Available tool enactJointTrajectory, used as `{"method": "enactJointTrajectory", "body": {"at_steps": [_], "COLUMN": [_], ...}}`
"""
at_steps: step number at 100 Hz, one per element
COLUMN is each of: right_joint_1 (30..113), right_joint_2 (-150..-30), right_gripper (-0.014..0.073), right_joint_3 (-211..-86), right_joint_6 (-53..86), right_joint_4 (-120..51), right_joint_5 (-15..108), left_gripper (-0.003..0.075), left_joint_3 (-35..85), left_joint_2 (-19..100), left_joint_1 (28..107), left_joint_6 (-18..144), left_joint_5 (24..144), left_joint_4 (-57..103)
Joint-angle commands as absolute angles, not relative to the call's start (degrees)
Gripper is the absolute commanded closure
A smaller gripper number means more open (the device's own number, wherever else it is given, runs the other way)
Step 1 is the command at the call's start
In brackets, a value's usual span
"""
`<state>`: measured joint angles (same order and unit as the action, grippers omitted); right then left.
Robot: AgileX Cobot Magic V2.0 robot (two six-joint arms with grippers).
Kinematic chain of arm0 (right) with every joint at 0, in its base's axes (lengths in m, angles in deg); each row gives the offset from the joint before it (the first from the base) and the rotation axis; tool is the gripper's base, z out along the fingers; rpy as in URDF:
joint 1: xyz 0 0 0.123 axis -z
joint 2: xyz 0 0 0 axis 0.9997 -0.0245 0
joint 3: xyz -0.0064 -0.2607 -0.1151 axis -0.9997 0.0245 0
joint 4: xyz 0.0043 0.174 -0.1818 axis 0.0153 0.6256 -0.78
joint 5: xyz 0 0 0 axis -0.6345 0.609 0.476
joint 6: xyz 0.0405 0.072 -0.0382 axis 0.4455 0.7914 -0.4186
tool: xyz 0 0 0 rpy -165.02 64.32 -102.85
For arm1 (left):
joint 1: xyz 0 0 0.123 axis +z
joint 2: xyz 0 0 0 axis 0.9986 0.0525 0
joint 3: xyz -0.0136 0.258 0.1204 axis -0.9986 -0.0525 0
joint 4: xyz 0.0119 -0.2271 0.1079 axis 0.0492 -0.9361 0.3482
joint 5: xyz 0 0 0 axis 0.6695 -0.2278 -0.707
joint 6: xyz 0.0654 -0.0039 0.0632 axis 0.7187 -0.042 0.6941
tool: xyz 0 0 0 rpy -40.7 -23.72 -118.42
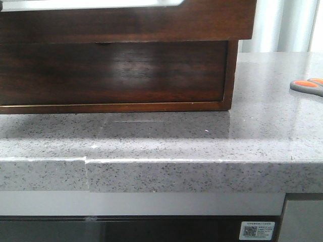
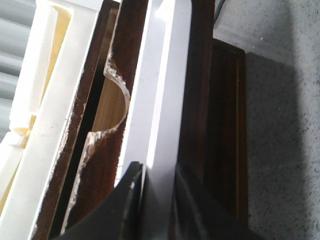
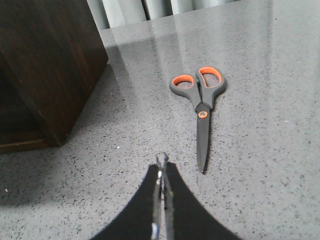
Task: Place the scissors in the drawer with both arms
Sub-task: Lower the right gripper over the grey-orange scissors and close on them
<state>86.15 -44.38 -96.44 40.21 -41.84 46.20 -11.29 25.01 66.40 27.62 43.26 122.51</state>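
Speckled grey stone countertop (image 1: 262, 136), polished, chipped seam at front edge. Dark brown wooden box (image 1: 237, 75), top cut off in front view. Wide shallow glossy wood-grain drawer (image 1: 111, 70) flush in box. Left gripper (image 2: 156, 175) fingers straddle pale flat strip (image 2: 162, 90) on box top. Right gripper (image 3: 162, 165) fingers pressed together, empty. Small grey scissors with orange-lined handles (image 3: 200, 105) flat on countertop right of box, blades closed.

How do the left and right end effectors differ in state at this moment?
The left end effector straddles a white strip on the wooden box, while the right end effector holds nothing. The left's fingers stand apart; the right's are pressed together, short of the scissors. Both have dark fingers.
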Motion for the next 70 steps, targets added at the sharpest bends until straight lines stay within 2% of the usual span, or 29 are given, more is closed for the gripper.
{"method": "enactJointTrajectory", "body": {"at_steps": [1,11,22,29,39,46,51,70], "right_joint_1": [86.07,86.07,86.07,86.07,86.07,86.07,86.07,86.07], "right_joint_2": [-45.35,-45.35,-45.35,-45.35,-46.32,-48.39,-50.49,-61.88], "right_gripper": [0.0654,0.0654,0.0614,0.0533,0.0358,0.0266,0.0244,0.0246], "right_joint_3": [-98.46,-98.46,-98.46,-98.55,-98.82,-99.68,-100.66,-107.48], "right_joint_6": [39.76,39.76,39.76,39.76,39.76,39.76,39.76,39.76], "right_joint_4": [-41.77,-41.77,-41.77,-41.88,-42.42,-43.92,-44.69,-46.35], "right_joint_5": [41.40,41.27,41.38,41.39,41.35,41.56,41.56,40.76], "left_gripper": [0.0529,0.0434,0.0424,0.0424,0.0424,0.0424,0.0424,0.0424], "left_joint_3": [-10.72,-10.72,-10.72,-10.72,-10.72,-10.72,-10.72,-10.72], "left_joint_2": [24.23,24.23,24.23,23.71,21.94,19.85,18.20,11.57], "left_joint_1": [65.86,65.86,65.86,65.86,65.86,65.86,65.86,65.86], "left_joint_6": [24.34,24.34,24.34,24.34,23.13,21.00,19.27,13.98], "left_joint_5": [37.59,37.38,35.89,34.35,32.05,30.65,30.46,30.57], "left_joint_4": [119.12,119.12,119.12,118.22,115.19,112.21,109.98,106.13]}}
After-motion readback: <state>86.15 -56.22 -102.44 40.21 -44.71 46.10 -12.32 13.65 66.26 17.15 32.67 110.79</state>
